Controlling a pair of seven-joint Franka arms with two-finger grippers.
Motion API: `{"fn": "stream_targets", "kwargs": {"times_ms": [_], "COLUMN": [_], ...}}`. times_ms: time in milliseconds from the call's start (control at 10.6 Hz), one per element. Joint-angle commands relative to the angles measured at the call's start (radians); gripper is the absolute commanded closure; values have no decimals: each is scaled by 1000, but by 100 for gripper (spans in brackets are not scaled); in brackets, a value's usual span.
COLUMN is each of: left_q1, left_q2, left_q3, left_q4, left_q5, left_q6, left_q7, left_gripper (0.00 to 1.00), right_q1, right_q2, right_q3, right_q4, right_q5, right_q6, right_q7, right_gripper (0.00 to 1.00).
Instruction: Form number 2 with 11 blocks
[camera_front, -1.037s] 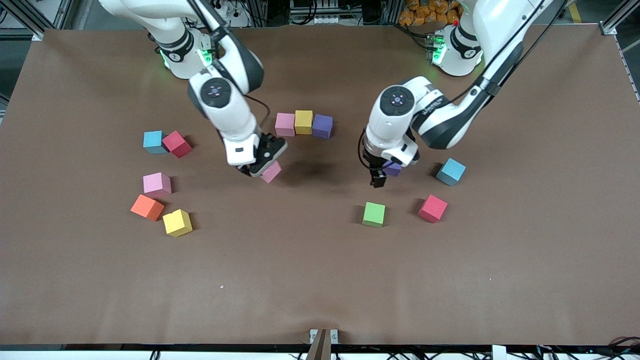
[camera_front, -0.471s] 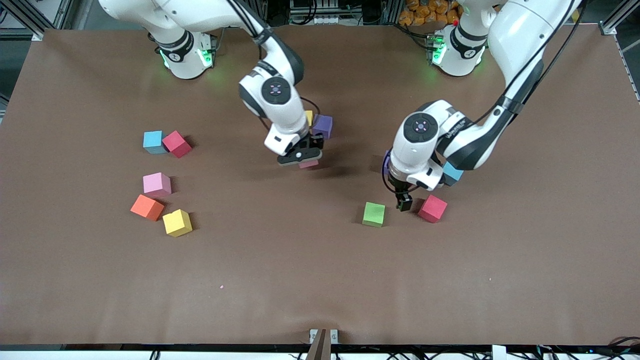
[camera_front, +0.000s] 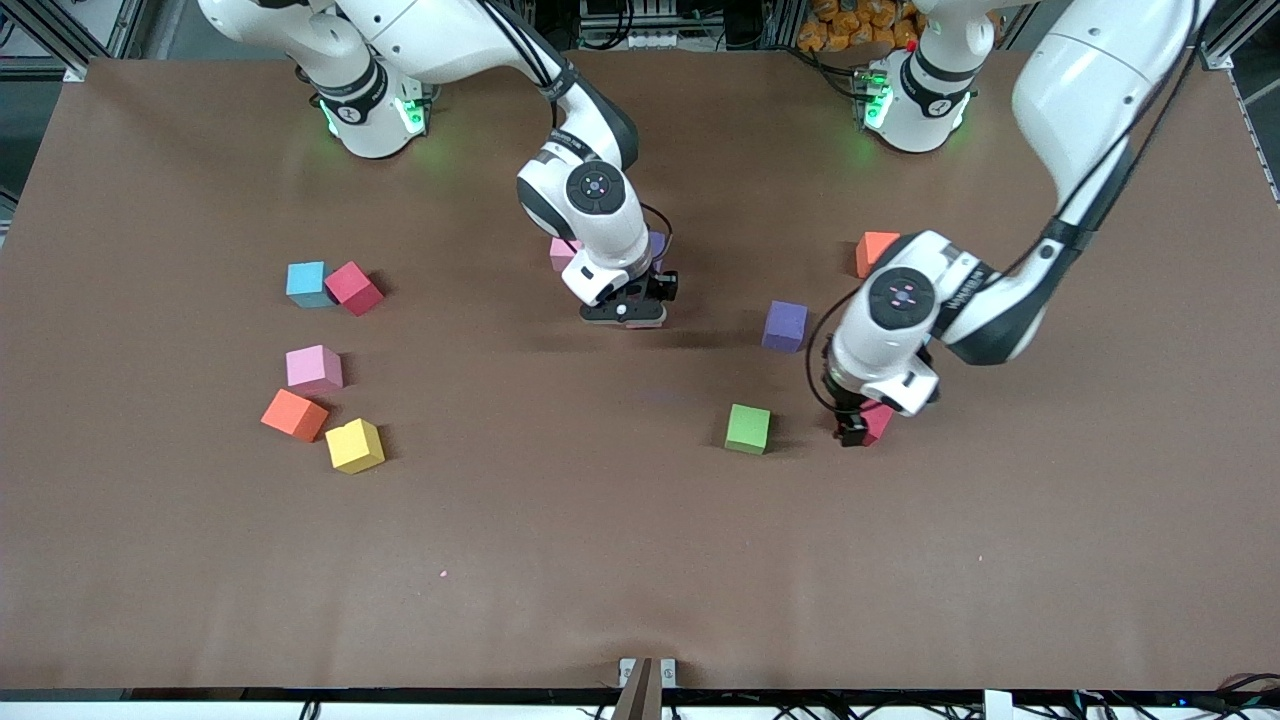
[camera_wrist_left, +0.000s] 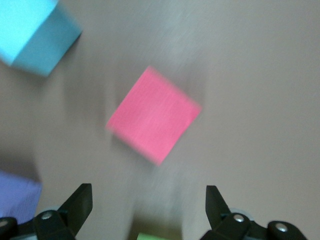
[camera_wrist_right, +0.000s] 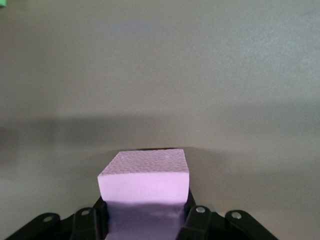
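right gripper (camera_front: 625, 312): clamped on a pink block (camera_wrist_right: 144, 181), carried low over the table just in front of the started row.
started row: a pink cube (camera_front: 562, 254) and a purple cube (camera_front: 657, 245) peek out either side of the right arm; the rest of the row is hidden by the wrist.
left gripper (camera_front: 857, 428): fingers spread wide, empty, hanging over the red-pink block (camera_wrist_left: 154, 115) near the green block (camera_front: 748, 428).
other blocks: purple (camera_front: 785, 325) and orange (camera_front: 874, 251) toward the left arm's end; light blue (camera_front: 305, 283), red (camera_front: 353, 287), pink (camera_front: 313, 367), orange (camera_front: 294, 414), yellow (camera_front: 354, 445) toward the right arm's end.
step in hand (judged): place the held pink cube under the purple end of the row, as the joining cube of the 2.
how to do it well: square the cube's faces to the row before lowering, set it flush against the purple cube without nudging it, release only once it rests on the table.
left arm advice: the target sits turned relative to the fingers, so rotate the wrist to meet flat faces, centre, then descend.
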Motion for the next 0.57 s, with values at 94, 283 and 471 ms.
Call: {"fn": "stream_targets", "kwargs": {"times_ms": [94,283,471], "left_q1": [95,100,100], "left_q2": [31,65,74], "left_q3": [-15,-15,-15], "left_q4": [8,7,7], "left_q5": [21,21,19], "left_q6": [-10,-8,-3], "left_q7": [274,374,469], "left_gripper": [0,0,0], "right_q1": [22,24,33], "right_q2": [22,19,20], "right_q3": [-1,-1,-1], "right_q4": [19,17,14], "right_q5": [-21,-43,-43], "right_q6": [-15,-60,-71], "right_q7": [49,49,47], "right_gripper": [81,81,82]}}
